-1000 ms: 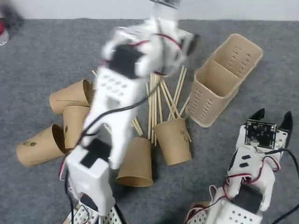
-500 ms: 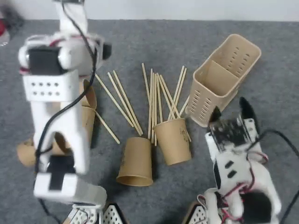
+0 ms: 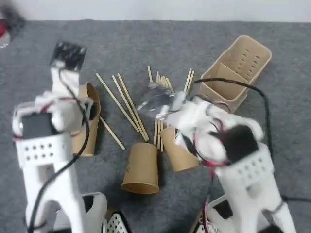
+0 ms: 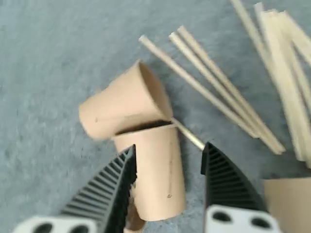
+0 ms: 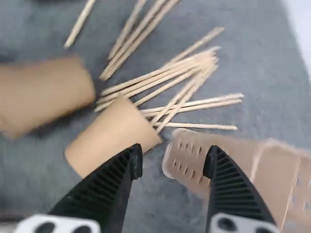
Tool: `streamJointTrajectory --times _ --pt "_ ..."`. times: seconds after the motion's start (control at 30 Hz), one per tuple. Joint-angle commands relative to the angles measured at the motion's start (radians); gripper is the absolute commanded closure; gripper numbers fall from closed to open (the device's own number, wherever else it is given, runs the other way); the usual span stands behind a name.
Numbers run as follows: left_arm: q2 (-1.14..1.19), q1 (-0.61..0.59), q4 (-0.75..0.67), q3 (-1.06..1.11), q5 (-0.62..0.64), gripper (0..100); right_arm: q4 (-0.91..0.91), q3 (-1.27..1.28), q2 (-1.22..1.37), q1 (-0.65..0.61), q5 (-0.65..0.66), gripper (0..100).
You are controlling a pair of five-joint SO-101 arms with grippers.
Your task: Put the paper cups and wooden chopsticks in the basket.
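My left gripper (image 4: 169, 148) hangs open above two paper cups lying on their sides, the nearer cup (image 4: 155, 174) between its fingers and a second cup (image 4: 124, 107) just beyond. Loose wooden chopsticks (image 4: 218, 92) lie beside them. My right gripper (image 5: 174, 149) is open over the gap between another paper cup (image 5: 109, 136) and the tan slotted basket (image 5: 233, 165), with chopsticks (image 5: 165, 82) fanned out past them. In the high view the right gripper (image 3: 155, 104) is a blur over the chopsticks (image 3: 126, 104), near the basket (image 3: 238, 68). Two cups (image 3: 141, 167) (image 3: 177, 145) lie mid-table.
Everything rests on a grey carpet-like surface (image 3: 146, 43). The left arm's white body (image 3: 48, 145) covers most of the left cups (image 3: 90, 121). The right arm's body (image 3: 238, 160) stands in front of the basket. A cable (image 3: 262, 107) loops beside it.
The left arm swung from the middle of the table to the left, over the left cups. The right arm came over from the right to the chopsticks by the basket.
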Motion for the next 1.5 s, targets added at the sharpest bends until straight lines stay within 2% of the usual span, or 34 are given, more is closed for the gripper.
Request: streamJointTrajectory --times 0.0,0.13,0.27,0.47,0.73,0.87,1.07,1.2,1.27,1.33,1.47 --pt "-0.178 -0.172 -0.236 0.361 0.035 79 0.071 -0.091 0.094 -0.056 0.17 79.0" --pt "-0.279 -0.331 -0.393 0.572 0.046 79 0.133 -0.098 0.242 -0.084 0.307 79.0" --pt "-0.333 -0.423 -0.446 0.716 0.091 79 0.124 -0.127 0.398 -0.077 0.373 79.0" --pt "-0.353 -0.453 -0.523 0.9 0.097 79 0.156 -0.319 0.61 -0.027 0.474 79.0" --pt "-0.354 -0.445 -0.571 0.94 0.1 79 0.165 -0.382 0.843 0.022 0.5 79.0" --pt "-0.354 -0.445 -0.572 0.94 0.1 79 0.168 -0.37 0.84 0.038 0.5 79.0" --pt "-0.354 -0.445 -0.574 0.94 0.1 79 0.168 -0.221 0.819 0.038 0.534 79.9" --pt "-0.354 -0.445 -0.574 0.94 0.101 79 0.168 -0.16 0.812 0.039 0.532 99.8" --pt "-0.354 -0.445 -0.574 0.941 0.101 79 0.168 -0.153 0.811 0.045 0.532 96.2" --pt "-0.354 -0.445 -0.574 0.941 0.101 79 0.168 -0.158 0.785 0.054 0.532 99.6" --pt "-0.354 -0.419 -0.574 0.946 0.101 79 0.168 -0.245 0.618 0.058 0.528 99.0"
